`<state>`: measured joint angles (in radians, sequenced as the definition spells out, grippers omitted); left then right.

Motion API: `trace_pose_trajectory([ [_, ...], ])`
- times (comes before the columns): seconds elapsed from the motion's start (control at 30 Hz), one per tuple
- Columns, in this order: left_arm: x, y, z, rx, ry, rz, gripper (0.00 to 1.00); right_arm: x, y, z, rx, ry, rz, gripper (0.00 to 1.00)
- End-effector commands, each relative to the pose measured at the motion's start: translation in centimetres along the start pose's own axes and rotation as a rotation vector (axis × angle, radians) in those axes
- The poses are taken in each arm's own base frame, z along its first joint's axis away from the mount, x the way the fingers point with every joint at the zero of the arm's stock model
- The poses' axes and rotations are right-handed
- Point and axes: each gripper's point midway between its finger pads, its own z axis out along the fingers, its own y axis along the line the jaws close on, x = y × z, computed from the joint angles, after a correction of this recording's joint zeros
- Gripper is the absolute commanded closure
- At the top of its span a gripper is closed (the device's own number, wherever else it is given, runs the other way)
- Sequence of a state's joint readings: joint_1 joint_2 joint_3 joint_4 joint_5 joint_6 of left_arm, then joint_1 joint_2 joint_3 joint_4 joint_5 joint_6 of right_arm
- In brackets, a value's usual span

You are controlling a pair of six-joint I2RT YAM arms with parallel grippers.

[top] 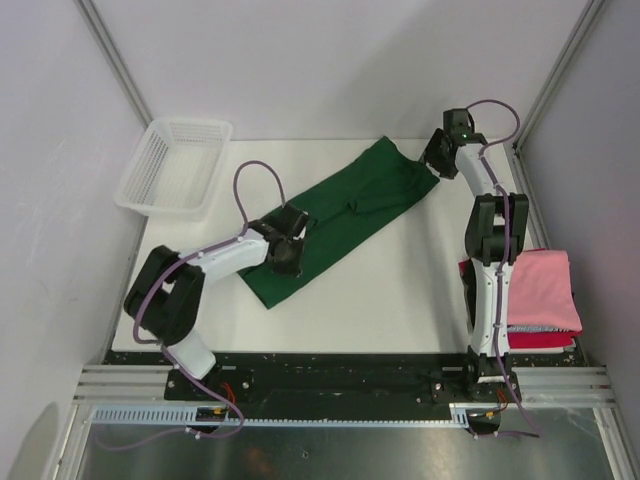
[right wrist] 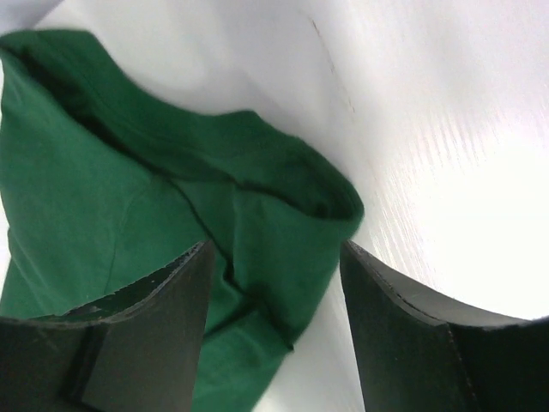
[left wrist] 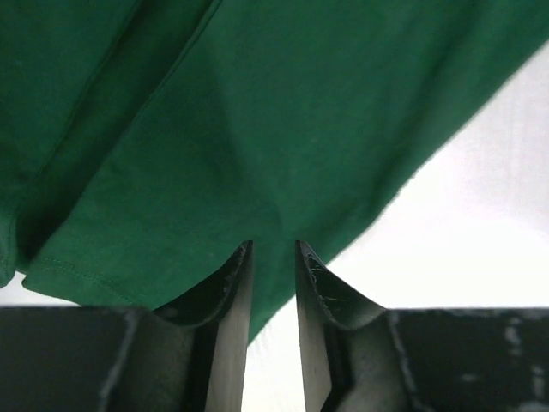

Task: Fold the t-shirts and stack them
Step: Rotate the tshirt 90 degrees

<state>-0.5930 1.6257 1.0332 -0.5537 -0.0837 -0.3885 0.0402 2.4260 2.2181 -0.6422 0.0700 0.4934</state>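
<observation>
**Entry: t-shirt folding, work part done**

- Item 1, pink t-shirt (top: pixel 545 285): folded to a rectangle and lying on top of item 2 at the 4 o'clock edge of the bench (top: pixel 400 300). Judged finished.
- Item 2, red t-shirt (top: pixel 535 341): folded, at the bottom of that stack. Only its near strip and a corner show beneath the pink. Judged finished.
- Item 3, dark green t-shirt (top: pixel 350 210): lies mid-bench as a long band from 7 o'clock to 1 o'clock. It looks doubled lengthwise and is rumpled at the 1 o'clock end. It is not yet a rectangle and not on the stack, which lies well apart from it.
- Left pincer (top: pixel 285 248): at the shirt's 7 o'clock end. In the wrist view the jaws are narrowed over the cloth edge, and the cloth lies flat beneath the tips (left wrist: pixel 273 245), so it reads as not yet grasping the green shirt (left wrist: pixel 257 112).
- Right pincer (top: pixel 436 160): at the 1 o'clock end. Its jaws stand wide with nothing between them (right wrist: pixel 274 249), so it is released, with the green cloth (right wrist: pixel 86 189) beneath.
- White mesh basket (top: pixel 175 165): at 10 o'clock, no garment visible in it.
- Outstanding, by judgement: the cross folds on item 3, then carrying it to the stack at 4 o'clock.
</observation>
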Motion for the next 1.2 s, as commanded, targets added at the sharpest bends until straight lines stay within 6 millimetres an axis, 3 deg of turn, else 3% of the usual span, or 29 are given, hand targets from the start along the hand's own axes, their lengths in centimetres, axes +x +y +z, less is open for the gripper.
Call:
trace_pose_trajectory([
  [0.0, 0.8, 1.9, 1.0, -0.1, 0.048, 0.023, 0.71, -1.4, 0.4, -6.2, -0.017, -0.003, -0.043, 0.35],
  [0.17, 3.8, 2.0, 2.8, -0.104, 0.156, 0.041, 0.73, -1.0, 0.5, -10.2, -0.059, -0.012, -0.021, 0.35],
  [0.37, 5.6, -0.8, 3.1, -0.036, 0.215, 0.072, 0.73, 0.7, 0.3, -14.1, -0.126, -0.022, -0.004, 0.35],
  [0.43, 6.0, -2.7, 2.9, 0.005, 0.226, 0.079, 0.73, 1.5, -0.2, -15.3, -0.13, -0.022, -0.001, 0.35],
  [0.57, 7.0, -8.3, 2.3, 0.114, 0.25, 0.109, 0.73, 3.6, -1.2, -16.9, -0.141, -0.007, 0.005, 0.35],
  [0.87, 6.9, -23.2, 0.9, 0.343, 0.252, 0.163, 0.73, 9.5, -3.9, -20.5, -0.124, 0.063, -0.02, 0.35],
  [0.93, 6.4, -24.9, 0.6, 0.376, 0.245, 0.168, 0.72, 10.9, -4.5, -21.3, -0.131, 0.082, -0.018, 0.35],
  [1.03, 5.4, -25.8, -0.7, 0.412, 0.212, 0.184, 0.7, 12.8, -5.2, -22.5, -0.146, 0.111, -0.007, 0.35],
  [1.17, 3.9, -25.3, -4.7, 0.461, 0.129, 0.201, 0.64, 16.1, -5.1, -23.9, -0.18, 0.156, -0.01, 0.35],
])
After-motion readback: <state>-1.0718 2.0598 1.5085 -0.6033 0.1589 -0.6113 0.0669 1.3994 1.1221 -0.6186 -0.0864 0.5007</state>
